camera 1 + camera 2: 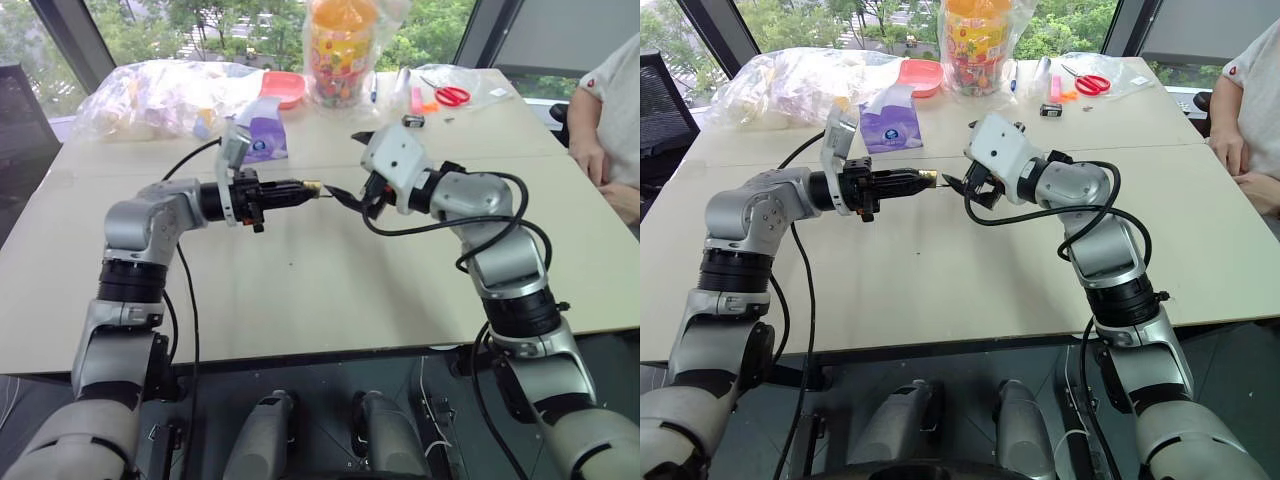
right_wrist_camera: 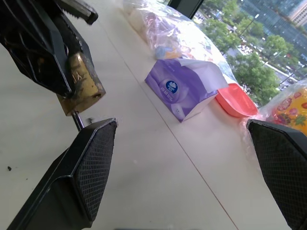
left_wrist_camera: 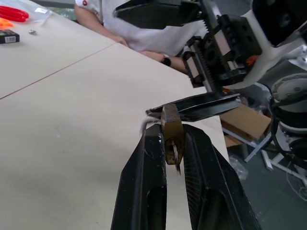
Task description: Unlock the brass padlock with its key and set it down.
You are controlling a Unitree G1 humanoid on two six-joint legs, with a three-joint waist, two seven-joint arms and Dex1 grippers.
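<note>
My left gripper (image 1: 303, 188) points across the table toward my right arm and is shut on the brass padlock (image 3: 171, 130), pinched at its fingertips above the tabletop. A thin silvery piece, apparently the key (image 3: 175, 156), sticks out of the padlock's body between the left fingers (image 3: 144, 182). A silver shackle wire (image 3: 144, 125) curves off one side. My right gripper (image 1: 350, 166) stands wide open just beyond the padlock (image 2: 84, 82), one finger (image 2: 91, 163) close below it, holding nothing.
At the table's far side lie a purple tissue pack (image 1: 266, 142), a clear plastic bag (image 1: 155, 95), a red bowl (image 1: 283, 88), a snack jar (image 1: 340, 45) and red scissors (image 1: 452, 95). A person (image 1: 612, 120) sits at the right edge.
</note>
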